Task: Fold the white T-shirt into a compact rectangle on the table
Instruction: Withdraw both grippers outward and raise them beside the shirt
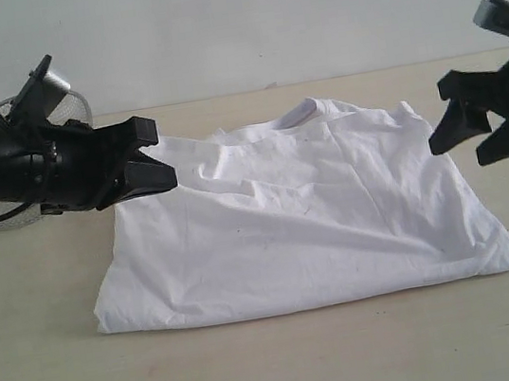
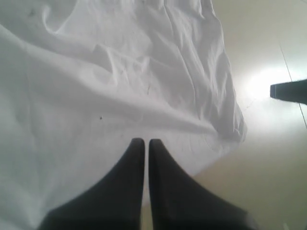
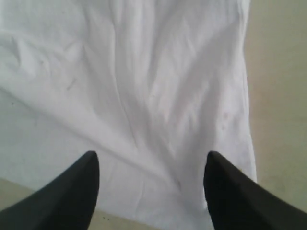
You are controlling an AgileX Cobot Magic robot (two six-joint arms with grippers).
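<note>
The white T-shirt (image 1: 296, 213) lies on the table (image 1: 280, 359) as a wrinkled, roughly rectangular bundle, with the collar at its far edge. No lettering shows on it. My left gripper (image 1: 161, 152) is at the shirt's far left corner, shut, with nothing seen between its fingers. In the left wrist view the gripper (image 2: 146, 141) points over the cloth (image 2: 120, 86). My right gripper (image 1: 460, 152) hovers by the shirt's right edge, open. In the right wrist view its gripper (image 3: 151, 154) stands wide apart over the fabric (image 3: 158, 86), holding nothing.
A steel mesh bowl (image 1: 69, 105) stands behind the left arm at the back left. Bare tabletop (image 2: 268, 158) surrounds the shirt, with a broad strip in front of it. A dark finger of the right gripper (image 2: 290, 91) shows in the left wrist view.
</note>
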